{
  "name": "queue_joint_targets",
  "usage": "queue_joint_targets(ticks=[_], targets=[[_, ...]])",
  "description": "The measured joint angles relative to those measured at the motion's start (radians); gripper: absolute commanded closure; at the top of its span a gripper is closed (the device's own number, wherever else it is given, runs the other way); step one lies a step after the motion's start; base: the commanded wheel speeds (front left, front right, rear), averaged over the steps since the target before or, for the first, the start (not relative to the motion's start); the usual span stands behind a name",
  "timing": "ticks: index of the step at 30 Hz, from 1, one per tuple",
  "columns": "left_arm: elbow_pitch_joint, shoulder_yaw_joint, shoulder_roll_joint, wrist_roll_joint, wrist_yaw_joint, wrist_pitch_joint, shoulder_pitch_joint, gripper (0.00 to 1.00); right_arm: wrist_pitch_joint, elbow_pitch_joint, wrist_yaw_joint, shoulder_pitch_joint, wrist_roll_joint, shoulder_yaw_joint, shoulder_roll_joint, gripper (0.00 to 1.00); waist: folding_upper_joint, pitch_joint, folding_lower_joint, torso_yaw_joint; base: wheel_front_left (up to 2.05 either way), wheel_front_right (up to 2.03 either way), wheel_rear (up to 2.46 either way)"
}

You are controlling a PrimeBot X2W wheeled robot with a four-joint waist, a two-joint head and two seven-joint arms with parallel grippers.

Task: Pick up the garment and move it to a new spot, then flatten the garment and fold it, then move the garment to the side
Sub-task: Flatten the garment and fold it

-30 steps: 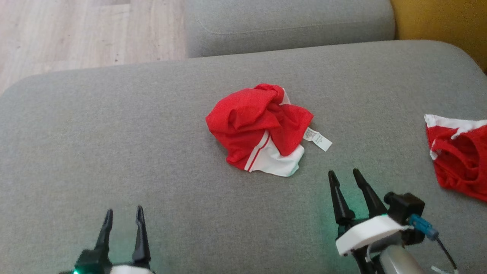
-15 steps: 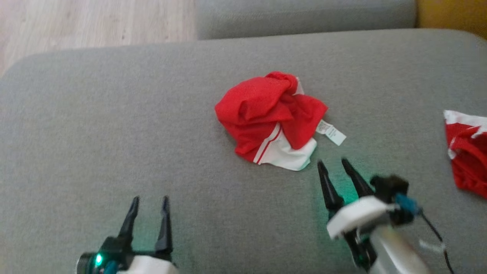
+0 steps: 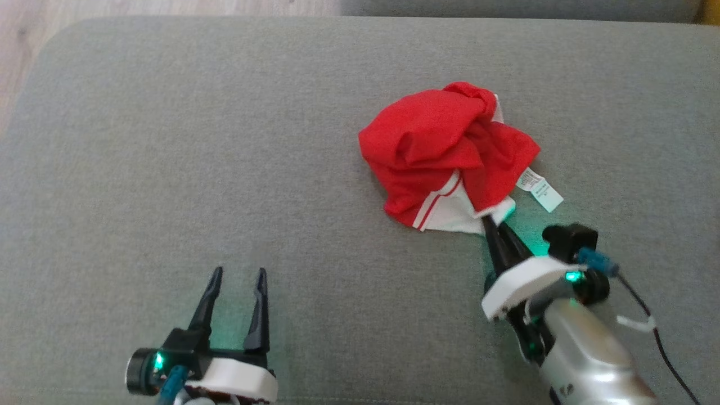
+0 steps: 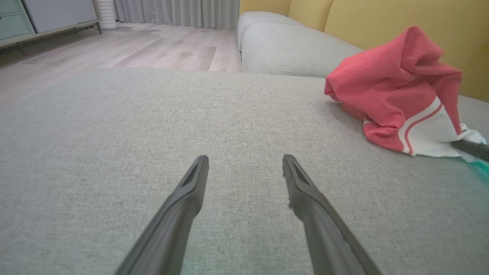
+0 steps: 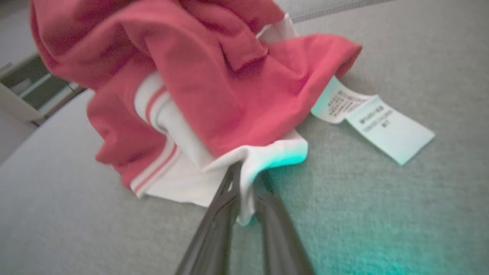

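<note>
Right wrist view: right gripper jaws pinch crumpled red garment's white hem; left gripper jaws spread.

care label on garment, print unreadable

A matt red-and-white cloth garment is pictured against the coarse grey woven fabric of a sofa cushion. Its care label is shown smooth, the fingers of the left gripper in matt dark plastic.

home lounge, grey sofa, curtains, wood floor
</note>
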Motion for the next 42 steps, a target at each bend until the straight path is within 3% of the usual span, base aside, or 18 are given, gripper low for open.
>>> queue_joint_targets(ticks=[8,16,24,26,33,39,42], targets=[[0.0,0.012,-0.001,-0.01,0.002,0.0,0.004,0.0,0.012,-0.389,0.0,-0.026,0.03,-0.105,0.006,1.0,0.0,-0.034,-0.0002,-0.06,0.0,0.0,0.0],[0.014,-0.01,-0.001,-0.025,0.001,0.0,0.02,0.0,0.01,-0.604,0.0,-0.326,0.022,-0.066,-0.004,1.0,0.0,-0.101,-0.0003,-0.077,0.0,0.0,0.0],[0.04,-0.034,0.0,-0.045,-0.007,0.0,0.057,0.0,0.01,-0.54,0.0,-0.526,0.079,0.158,-0.012,1.0,0.0,-0.132,-0.0003,0.003,0.0,0.0,0.0],[0.041,-0.049,0.0,-0.05,-0.007,0.0,0.057,0.0,0.01,-0.524,0.0,-0.581,0.101,0.171,-0.011,1.0,0.0,-0.134,-0.0003,0.033,0.0,0.0,0.0],[0.045,-0.057,0.0,-0.061,-0.004,0.0,0.076,0.0,0.01,-0.461,0.0,-0.681,0.073,0.075,-0.008,1.0,0.0,-0.128,-0.0003,0.107,0.0,0.0,0.0],[0.042,-0.04,0.001,-0.061,0.003,0.0,0.095,0.0,0.01,-0.383,0.0,-0.608,-0.015,-0.042,-0.037,1.0,0.0,-0.116,-0.0003,0.079,0.0,0.0,0.0],[0.039,-0.024,0.001,-0.061,0.003,0.0,0.092,0.0,0.01,-0.286,0.0,-0.483,-0.044,-0.095,-0.093,1.0,0.0,-0.103,-0.0002,0.055,0.0,0.0,0.0]])
